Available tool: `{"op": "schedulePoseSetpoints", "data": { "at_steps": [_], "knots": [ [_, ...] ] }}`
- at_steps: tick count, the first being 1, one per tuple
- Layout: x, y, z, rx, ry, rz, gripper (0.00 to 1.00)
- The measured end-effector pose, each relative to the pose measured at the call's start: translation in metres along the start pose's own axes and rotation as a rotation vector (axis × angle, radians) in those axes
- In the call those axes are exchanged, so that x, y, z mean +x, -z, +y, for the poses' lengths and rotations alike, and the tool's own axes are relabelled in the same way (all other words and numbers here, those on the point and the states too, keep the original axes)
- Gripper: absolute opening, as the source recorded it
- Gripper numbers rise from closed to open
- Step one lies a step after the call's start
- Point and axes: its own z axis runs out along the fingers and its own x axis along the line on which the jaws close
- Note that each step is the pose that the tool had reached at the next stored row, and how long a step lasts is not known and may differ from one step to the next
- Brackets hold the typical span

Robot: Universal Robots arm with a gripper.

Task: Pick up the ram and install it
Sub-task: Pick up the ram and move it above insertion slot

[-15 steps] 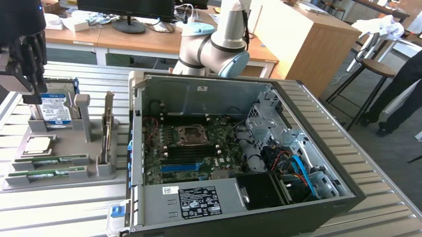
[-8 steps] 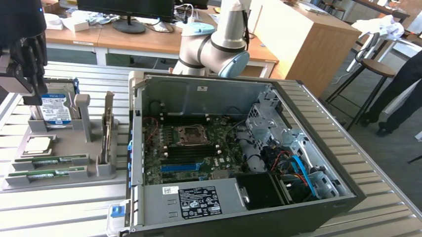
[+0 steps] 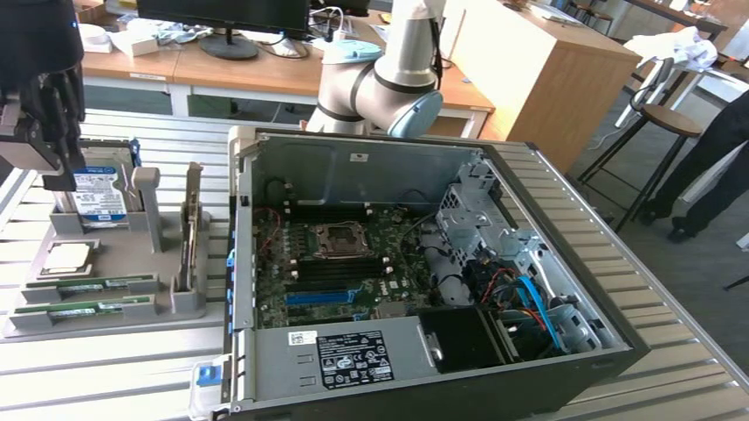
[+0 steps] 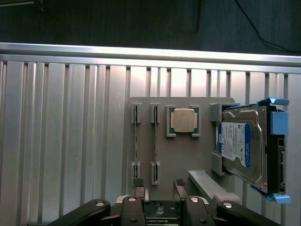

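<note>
Early days here: the gripper [image 4: 159, 184] hangs above the grey holder [image 4: 181, 155], its jaws partly open with nothing between them. The ram [image 4: 155, 141] sits on edge in its holder slot, a twin stick [image 4: 136, 141] just beside it, both untouched. Over in the open computer case [image 3: 351, 167], the motherboard [image 3: 351, 263] waits. By my reading, pickup and install are both left to do.

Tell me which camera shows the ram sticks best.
The exterior view: the ram sticks show their long green sides, seated in the grey holder. The wrist view looks down on their top edges, so each is just a thin strip.
</note>
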Motion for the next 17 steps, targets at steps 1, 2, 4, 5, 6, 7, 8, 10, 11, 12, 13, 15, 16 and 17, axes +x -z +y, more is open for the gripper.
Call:
{"op": "schedulePoseSetpoints", "data": {
  "at_steps": [1, 2, 4, 5, 6, 7, 8, 10, 11, 12, 13, 15, 16, 17],
  "knots": [
    [0.000, -0.0006, 0.0000, 0.0000, 0.000, 0.0000, 0.37],
    [0.000, -0.0013, 0.0000, 0.0000, 0.000, 0.0000, 0.37],
    [0.000, -0.0027, -0.0001, 0.0000, 0.000, 0.0000, 0.37],
    [0.000, -0.0035, -0.0001, 0.0001, 0.000, 0.0000, 0.37],
    [0.000, -0.0042, -0.0001, 0.0000, 0.000, 0.0000, 0.37],
    [0.000, -0.0049, -0.0002, 0.0000, 0.000, 0.0000, 0.37],
    [0.000, -0.0057, -0.0002, 0.0001, 0.000, 0.0000, 0.37],
    [0.000, -0.0072, -0.0002, -0.0001, 0.000, 0.0000, 0.37],
    [0.000, -0.0082, -0.0002, 0.0000, 0.000, 0.0000, 0.37],
    [0.000, -0.0089, -0.0003, -0.0001, 0.000, 0.0000, 0.37],
    [0.000, -0.0097, -0.0003, 0.0000, 0.000, 0.0000, 0.37],
    [0.000, -0.0113, -0.0004, 0.0000, 0.000, 0.0000, 0.37],
    [0.000, -0.0121, -0.0004, -0.0001, 0.000, 0.0000, 0.37],
    [0.000, -0.0129, -0.0004, 0.0000, 0.000, 0.0000, 0.37]
  ]
}}
